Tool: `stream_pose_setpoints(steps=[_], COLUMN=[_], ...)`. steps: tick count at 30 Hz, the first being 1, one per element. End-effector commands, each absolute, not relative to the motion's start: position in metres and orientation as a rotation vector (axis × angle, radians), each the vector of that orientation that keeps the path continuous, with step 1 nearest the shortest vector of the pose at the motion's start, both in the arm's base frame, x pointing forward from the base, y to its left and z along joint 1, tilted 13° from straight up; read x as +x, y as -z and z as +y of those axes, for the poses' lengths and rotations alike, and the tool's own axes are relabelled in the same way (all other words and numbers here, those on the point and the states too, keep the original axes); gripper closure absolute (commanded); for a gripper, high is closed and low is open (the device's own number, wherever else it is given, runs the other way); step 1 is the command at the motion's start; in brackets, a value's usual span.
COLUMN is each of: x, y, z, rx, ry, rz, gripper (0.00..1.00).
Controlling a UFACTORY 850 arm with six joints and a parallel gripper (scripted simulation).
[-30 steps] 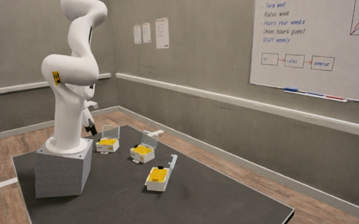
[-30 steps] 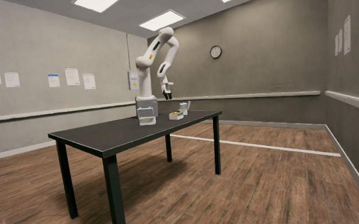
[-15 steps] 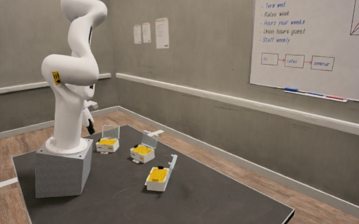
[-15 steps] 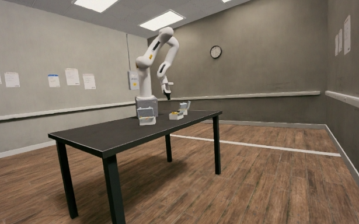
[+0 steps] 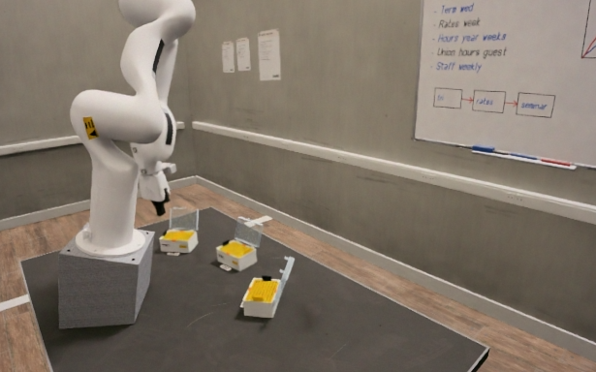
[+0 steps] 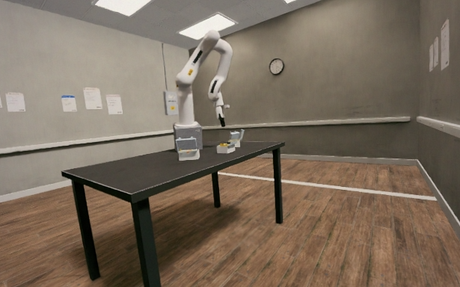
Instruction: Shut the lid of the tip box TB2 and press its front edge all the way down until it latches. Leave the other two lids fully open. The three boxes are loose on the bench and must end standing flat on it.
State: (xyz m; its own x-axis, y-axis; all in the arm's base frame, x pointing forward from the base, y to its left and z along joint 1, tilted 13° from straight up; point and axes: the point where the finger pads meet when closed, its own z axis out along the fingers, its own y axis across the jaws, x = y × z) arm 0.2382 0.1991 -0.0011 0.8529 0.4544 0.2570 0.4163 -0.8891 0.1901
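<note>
Three white tip boxes with yellow tip racks stand flat on the black table [image 5: 345, 334] [image 6: 132, 179], all with their clear lids raised. One box [image 5: 178, 241] [image 6: 235, 140] is nearest the arm, one [image 5: 236, 254] [image 6: 225, 148] is in the middle, and one [image 5: 261, 296] [image 6: 188, 153] is farthest from the arm. I cannot read which is TB2. My gripper [image 5: 161, 208] [image 6: 221, 121] is shut on nothing. It hangs in the air, a little above and to the left of the nearest box's lid [image 5: 183, 219], touching nothing.
The arm stands on a grey block [image 5: 103, 283] [image 6: 188, 134] at the table's far end. Small white tabs lie on the table in front of the two boxes nearer the arm. The table edge runs close behind the boxes on the wall side.
</note>
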Motion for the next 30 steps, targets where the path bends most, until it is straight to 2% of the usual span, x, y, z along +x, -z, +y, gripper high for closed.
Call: stream_pose_setpoints(steps=[1, 6, 30], x=[0.249, 0.269, 0.356], y=[0.001, -0.002, -0.018], z=[0.209, 0.224, 0.29], rx=[2.839, 2.77, 2.77], ry=[-0.32, -0.203, -0.203], rz=[0.815, 1.015, 1.015], gripper=[1.0, 1.0, 1.0])
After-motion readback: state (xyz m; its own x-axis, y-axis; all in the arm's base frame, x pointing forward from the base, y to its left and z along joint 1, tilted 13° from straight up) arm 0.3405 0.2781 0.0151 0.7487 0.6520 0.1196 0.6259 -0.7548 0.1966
